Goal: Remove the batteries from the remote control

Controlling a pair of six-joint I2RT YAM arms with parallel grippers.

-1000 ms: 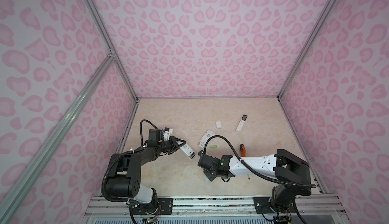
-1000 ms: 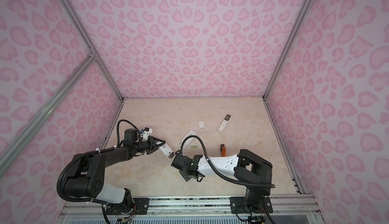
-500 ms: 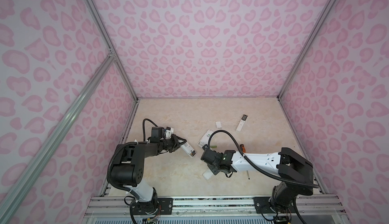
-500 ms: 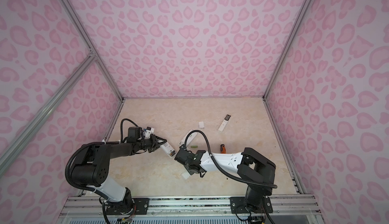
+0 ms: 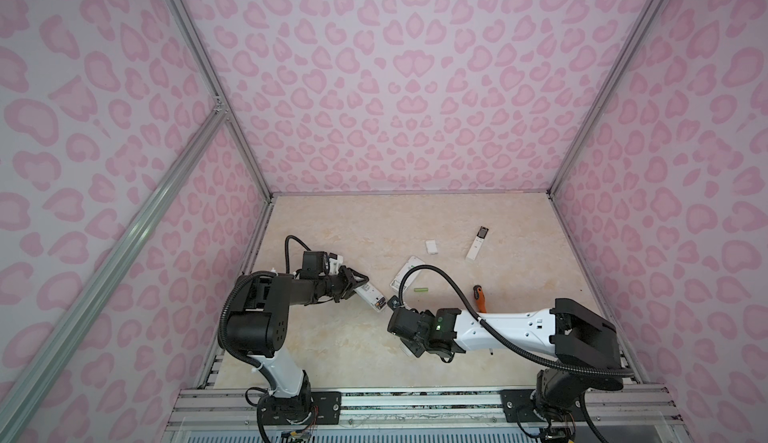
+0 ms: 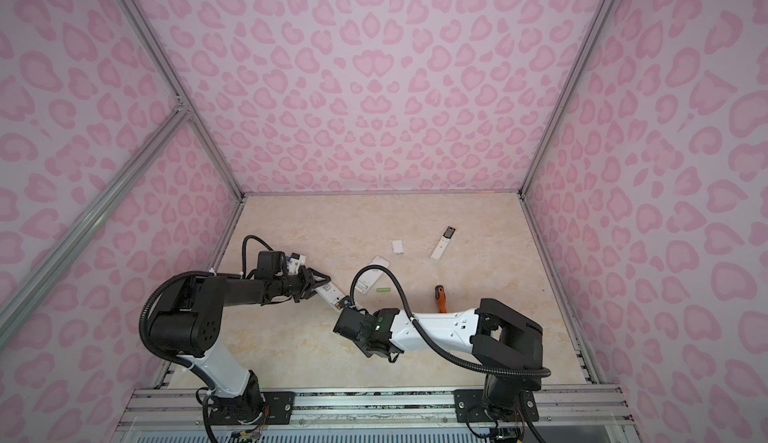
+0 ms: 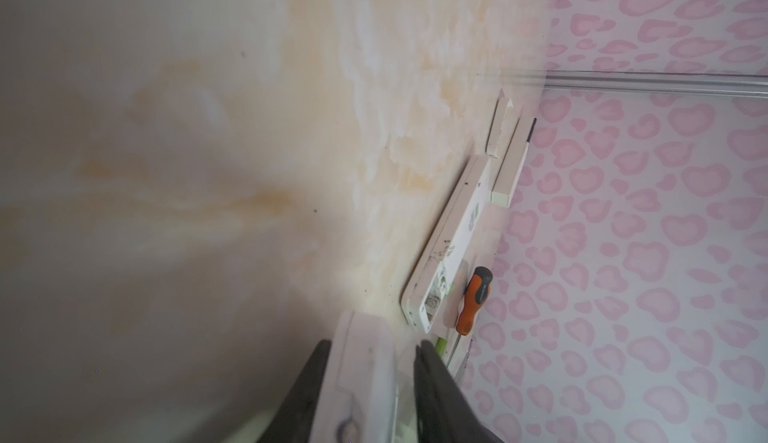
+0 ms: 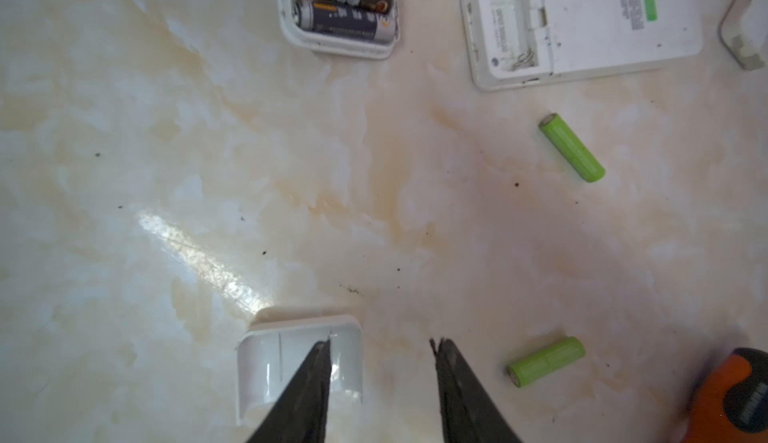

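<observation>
Straddling the white remote [image 5: 369, 295] near the table's [image 5: 332, 349] middle, the left gripper [image 7: 372, 345] has its fingers parted, one clear of the casing. Two dark batteries [image 8: 340, 4] sit in its open compartment. A green battery [image 8: 571, 148] and a second green battery [image 8: 546, 362] lie loose nearby. The right gripper [image 8: 382, 343] is spread and empty, one finger over a white cover [image 8: 299, 362].

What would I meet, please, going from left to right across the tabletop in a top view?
White remote at the left claw → wide white remote → small white cover → slim remote.
</observation>
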